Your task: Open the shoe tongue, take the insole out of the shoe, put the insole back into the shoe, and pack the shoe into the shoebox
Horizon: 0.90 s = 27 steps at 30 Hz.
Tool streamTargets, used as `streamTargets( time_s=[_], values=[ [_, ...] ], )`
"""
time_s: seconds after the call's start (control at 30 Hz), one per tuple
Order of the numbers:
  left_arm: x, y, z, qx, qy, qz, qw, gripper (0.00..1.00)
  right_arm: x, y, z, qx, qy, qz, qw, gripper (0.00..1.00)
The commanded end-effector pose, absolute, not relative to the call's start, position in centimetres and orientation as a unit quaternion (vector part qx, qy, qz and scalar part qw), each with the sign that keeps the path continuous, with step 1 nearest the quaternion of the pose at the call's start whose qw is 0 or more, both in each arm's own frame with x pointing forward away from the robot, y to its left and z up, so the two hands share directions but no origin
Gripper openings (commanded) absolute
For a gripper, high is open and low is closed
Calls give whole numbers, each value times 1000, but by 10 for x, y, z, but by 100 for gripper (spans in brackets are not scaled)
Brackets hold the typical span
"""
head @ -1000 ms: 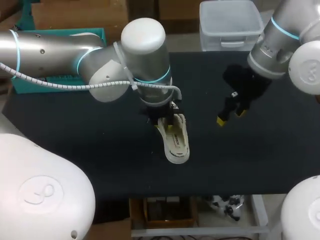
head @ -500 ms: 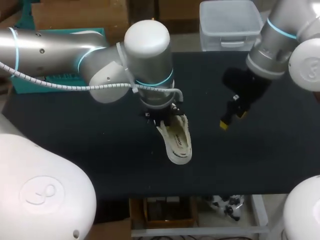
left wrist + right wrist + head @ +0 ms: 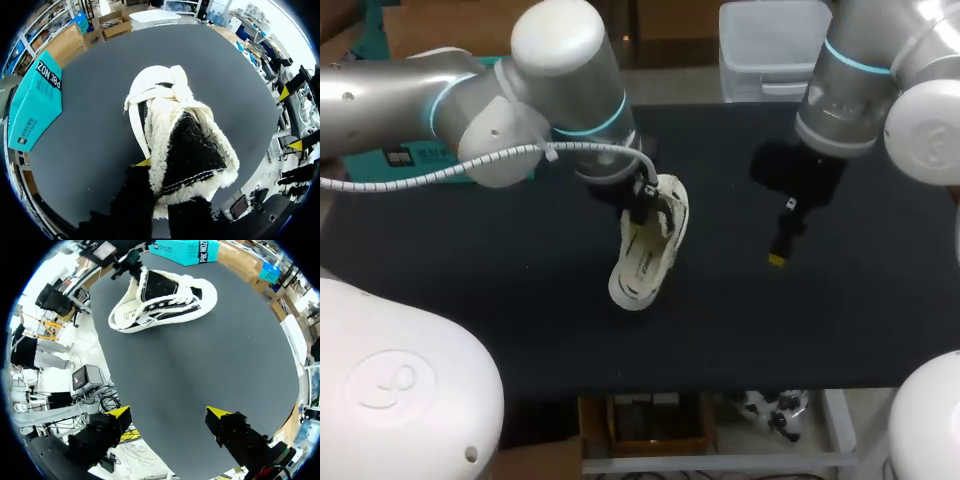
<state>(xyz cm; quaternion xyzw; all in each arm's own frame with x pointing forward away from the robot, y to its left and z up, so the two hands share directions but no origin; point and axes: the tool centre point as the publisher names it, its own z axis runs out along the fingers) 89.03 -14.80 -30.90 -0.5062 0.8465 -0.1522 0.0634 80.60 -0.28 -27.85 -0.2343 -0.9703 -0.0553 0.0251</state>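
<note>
The left claw [image 3: 642, 200] is clamped on the fleece collar of the white shoe [image 3: 645, 255]. The shoe sits tilted at the middle of the black table [image 3: 470, 290], heel toward the near edge; whether the toe touches the table cannot be told. The right claw [image 3: 167, 414] stands wide, holding nothing, well to the shoe's right. The teal shoebox [image 3: 35, 100] lies at the far left.
</note>
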Motion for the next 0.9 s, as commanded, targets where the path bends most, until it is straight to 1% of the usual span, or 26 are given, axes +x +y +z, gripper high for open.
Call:
streamTargets(
  time_s=[0.03, 0.07, 0.13, 0.27, 0.4, 0.8, 0.87, 0.9],
  values=[
    [896, -143, -283, -369, 919, -131, 47, 0, 803, 0, -277, -209, -976, -58, 13, 100],
    [898, -143, -279, -362, 921, -130, 53, 0, 802, 0, -276, -193, -980, -57, 5, 100],
    [901, -143, -272, -304, 944, -117, 58, 0, 802, 1, -276, -167, -984, -57, -5, 100],
    [907, -141, -262, -214, 968, -96, 90, 0, 797, 1, -280, -88, -994, -49, -33, 100],
    [923, -124, -246, -133, 979, -99, 119, 0, 797, 1, -280, -88, -994, -49, -33, 100],
    [1007, -38, -162, 77, 965, -75, 238, 0, 797, 1, -280, -88, -994, -49, -33, 100],
    [1023, -23, -146, 111, 963, -80, 232, 0, 797, 1, -280, -88, -994, -49, -33, 100],
    [1032, -16, -140, 106, 961, -74, 244, 0, 797, 1, -280, -88, -994, -49, -33, 100]
  ],
)
